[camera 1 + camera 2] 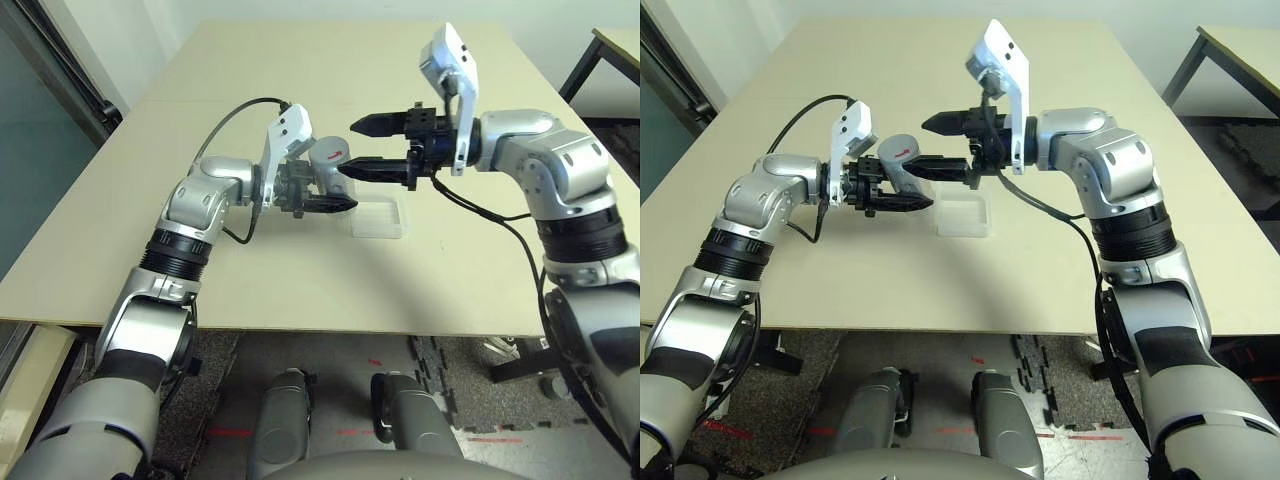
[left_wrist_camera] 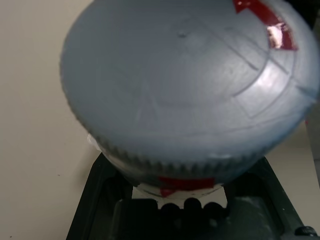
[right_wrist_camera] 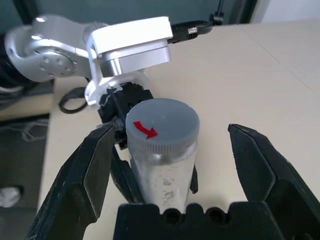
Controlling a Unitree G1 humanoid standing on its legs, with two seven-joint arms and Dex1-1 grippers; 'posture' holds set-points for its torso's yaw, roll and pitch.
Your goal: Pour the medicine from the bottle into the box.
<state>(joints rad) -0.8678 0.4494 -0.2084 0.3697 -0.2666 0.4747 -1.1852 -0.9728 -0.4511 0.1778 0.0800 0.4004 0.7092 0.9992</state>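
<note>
Silvery bottle (image 1: 327, 160) sits clamped in your left end effector (image 1: 325, 200), above the worktop (image 1: 300, 280) beside the box (image 1: 380, 218). Your right end effector (image 3: 170, 165) gapes wide just short of the cap (image 3: 161, 125); centre it, then close squarely before twisting.

A big, light tan table (image 1: 300, 270) fills the middle of the picture. A small clear box (image 1: 380, 219) sits flat on it, near the middle, a bit to the right.
</note>
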